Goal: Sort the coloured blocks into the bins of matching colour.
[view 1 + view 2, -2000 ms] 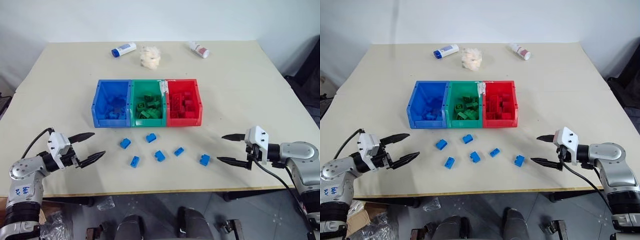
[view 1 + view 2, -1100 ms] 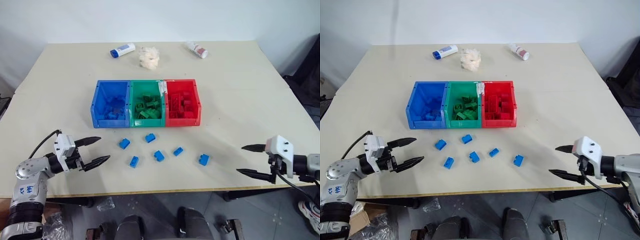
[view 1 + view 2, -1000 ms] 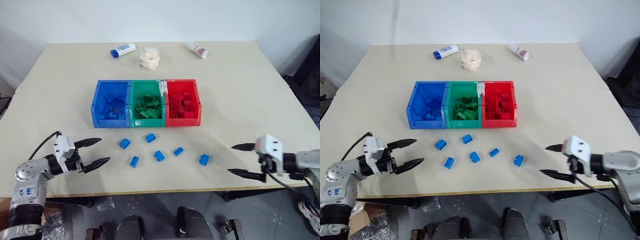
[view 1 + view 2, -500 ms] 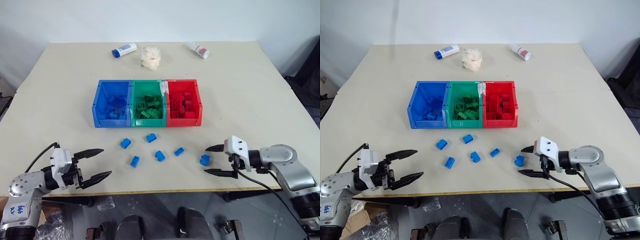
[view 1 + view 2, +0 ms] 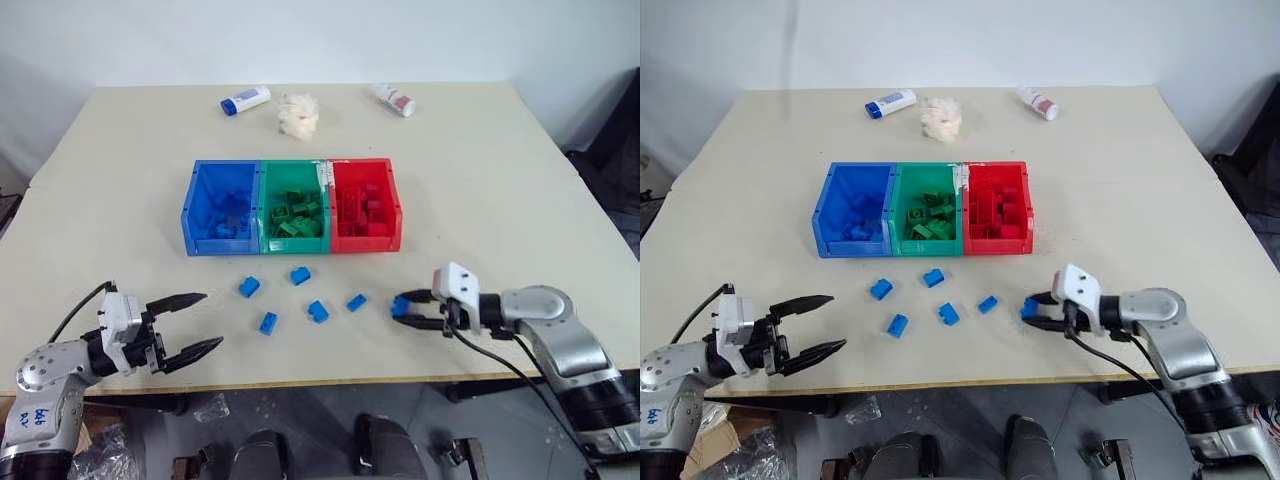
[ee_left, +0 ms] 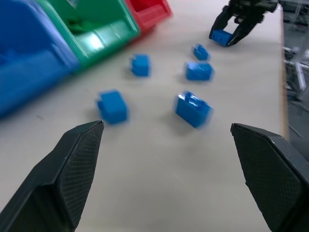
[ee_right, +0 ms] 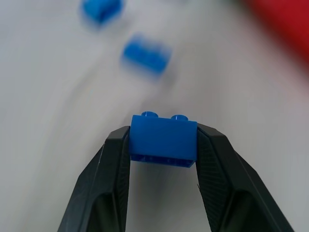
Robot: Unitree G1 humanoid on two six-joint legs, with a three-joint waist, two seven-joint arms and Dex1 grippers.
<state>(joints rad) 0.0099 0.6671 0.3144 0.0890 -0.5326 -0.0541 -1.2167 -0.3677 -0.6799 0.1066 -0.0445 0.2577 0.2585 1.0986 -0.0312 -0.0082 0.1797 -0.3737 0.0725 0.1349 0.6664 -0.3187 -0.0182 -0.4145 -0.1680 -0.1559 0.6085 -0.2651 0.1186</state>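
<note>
I count six blue blocks outside the bins on the counter (image 5: 500, 180). My right end effector (image 5: 405, 309) has its fingers clamped on one blue block (image 7: 163, 140), at the near right of the scatter. Five loose blocks lie to its left: one (image 5: 356, 302) just beside it, one (image 5: 318, 311) at the middle, one (image 5: 300, 275) farther away towards the bins, one (image 5: 249, 287) further left, and one (image 5: 268, 322) nearest the front edge.

My left end effector (image 5: 195, 322) hangs at the near left corner with its fingers spread wide and nothing between them, well apart from the blocks.

Three bins stand joined in a row beyond the blocks: the blue bin (image 5: 198, 215) on the left, the green bin (image 5: 264, 205) in the middle, the red bin (image 5: 396, 205) on the right, each with pieces of its own colour inside.

At the far edge I see two bottles, a blue-capped one (image 5: 246, 100) and a red-labelled one (image 5: 393, 99), with one pale crumpled wad (image 5: 299, 113) between them.
</note>
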